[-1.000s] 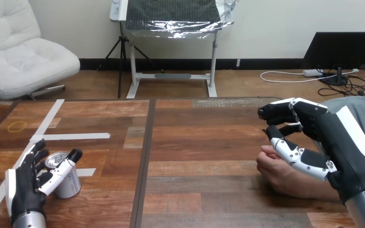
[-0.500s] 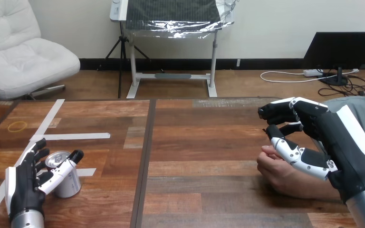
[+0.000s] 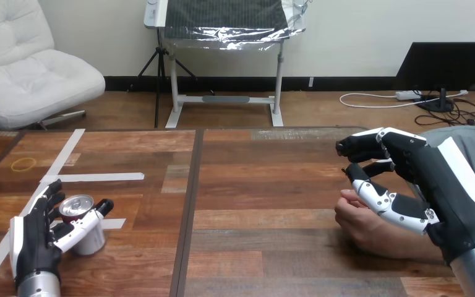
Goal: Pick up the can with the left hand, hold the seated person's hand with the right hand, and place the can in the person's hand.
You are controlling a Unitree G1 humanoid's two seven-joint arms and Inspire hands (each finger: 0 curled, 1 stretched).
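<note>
A silver can with a red-rimmed top stands upright on the table at the near left. My left hand wraps it from the left. Its thumb lies curled across the can's front and its fingers rest against the can's far left side. At the right, the person's hand rests on the table as a loose fist. My right hand hovers over it with fingers bent and a narrow gap to the thumb. That thumb lies just above the person's knuckles; I see no grip.
White tape strips and a small yellow ring lie on the table's far left. A dark seam divides the two table boards. Bare wood stretches across the middle between the can and the person's hand.
My left thumb has slid lower and to the right across the can's front, and more of the can's top shows. My right hand and the person's hand have stayed put.
</note>
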